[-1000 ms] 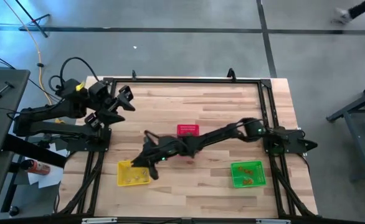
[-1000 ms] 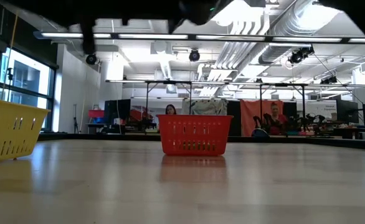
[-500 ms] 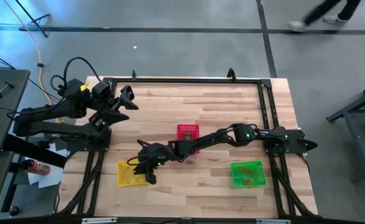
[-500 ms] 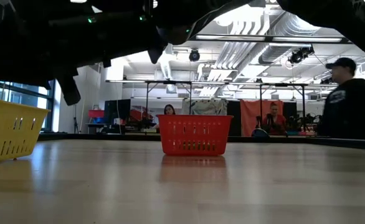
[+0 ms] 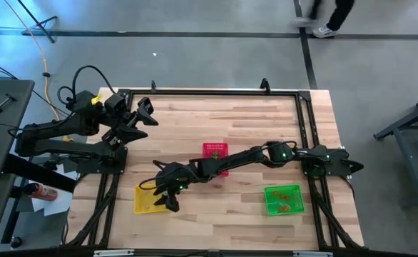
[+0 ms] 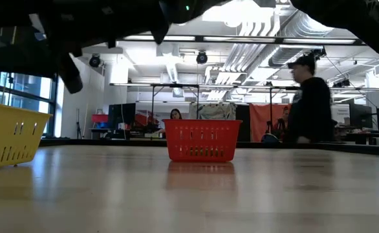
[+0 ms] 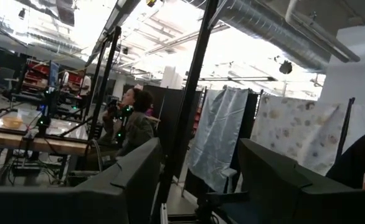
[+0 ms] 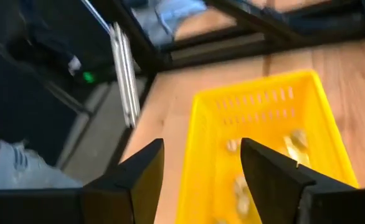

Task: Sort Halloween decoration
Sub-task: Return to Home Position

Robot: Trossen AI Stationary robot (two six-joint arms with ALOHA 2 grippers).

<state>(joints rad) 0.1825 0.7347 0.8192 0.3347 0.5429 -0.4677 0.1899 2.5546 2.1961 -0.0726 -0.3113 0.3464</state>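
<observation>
Down below right pincer, yellowish trinkets

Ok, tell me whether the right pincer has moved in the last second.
Yes: in the high view the right pincer has edged down, farther over the yellow basket.

a pale wooden table stands on a grey floor. a red mesh basket sits near the table's middle. a yellow basket lies off to the left and a green basket off to the right, all three well apart. beyond the table, a person in dark clothes and a cap is seen side-on. another person sits farther back, above the red basket's rim in the low view. a pale curtain hangs in the room.
</observation>
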